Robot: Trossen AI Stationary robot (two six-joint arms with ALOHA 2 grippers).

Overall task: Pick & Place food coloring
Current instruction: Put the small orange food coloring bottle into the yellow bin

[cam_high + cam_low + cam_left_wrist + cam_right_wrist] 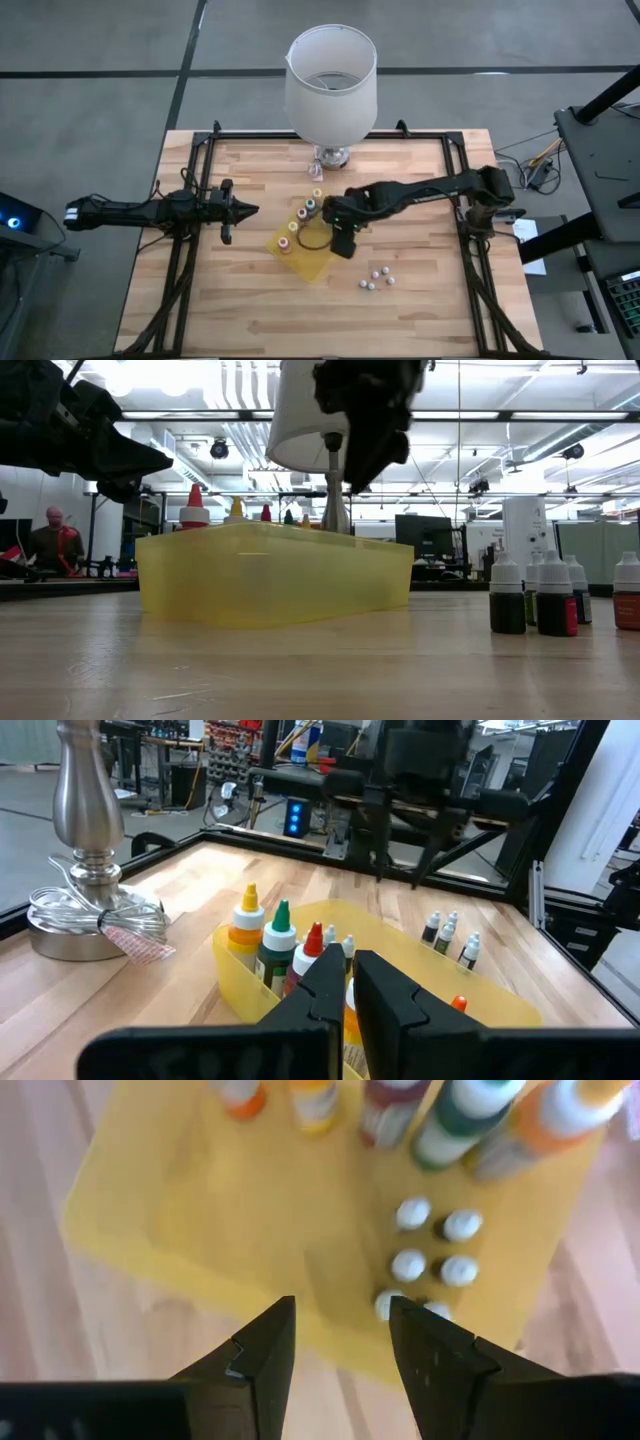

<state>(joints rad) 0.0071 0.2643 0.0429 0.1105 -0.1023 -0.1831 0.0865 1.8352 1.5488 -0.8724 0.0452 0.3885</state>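
Surface: pale wooden slatted tabletop [250, 290].
Tray: translucent yellow plastic tray [312, 262] holds upright cap-topped food coloring bottles [303, 214].
Right gripper [340, 1342]: jaws apart, empty, hovering above tray, likely after release.
Left gripper [340, 985]: closed, waiting aside.

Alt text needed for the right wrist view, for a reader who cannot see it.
The right tool, open and empty, hangs above a yellow tray. A row of larger colored bottles lines the tray's far side, and small white-capped bottles stand clustered inside it.
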